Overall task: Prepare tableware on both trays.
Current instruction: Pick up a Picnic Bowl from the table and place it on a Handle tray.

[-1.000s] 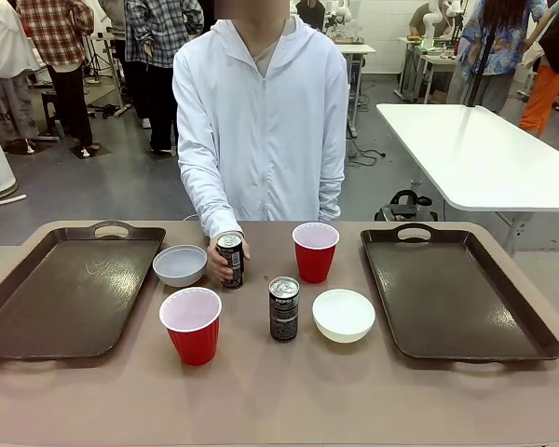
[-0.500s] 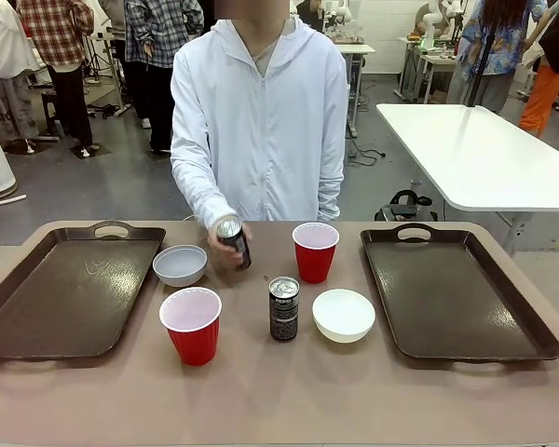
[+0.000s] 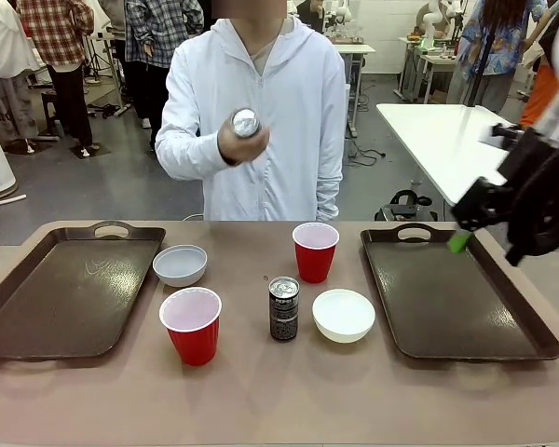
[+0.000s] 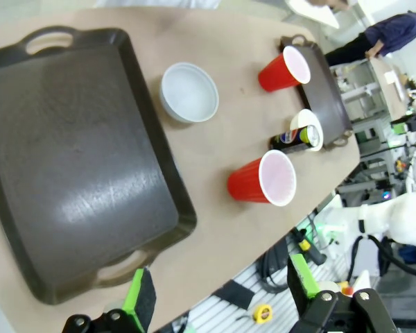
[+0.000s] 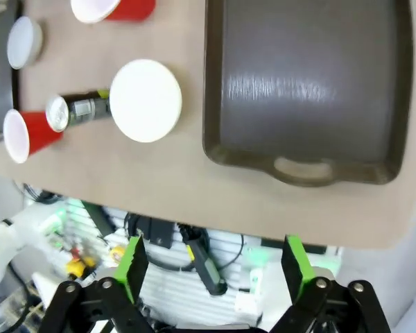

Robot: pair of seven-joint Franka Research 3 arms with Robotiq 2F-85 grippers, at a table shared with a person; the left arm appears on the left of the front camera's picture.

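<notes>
Front across table point(image 3: 279, 400); wrists overhead

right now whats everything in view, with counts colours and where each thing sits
trays: 2, dark brown, one at each end of the table
red plastic cups: 2, red with white insides, one near, left of centre; one farther back
white bowls: 2, white, one beside the left tray, one nearer the right tray
drink cans: 2, dark, one standing mid-table, one held up
table: 1, tan, foreground
person: 1, white hooded jacket, far side
hand: 1, at chest height, gripping a can
left gripper: 1, black, green pads, open, by the left tray
right gripper: 1, same colours, open, by the right tray
</notes>
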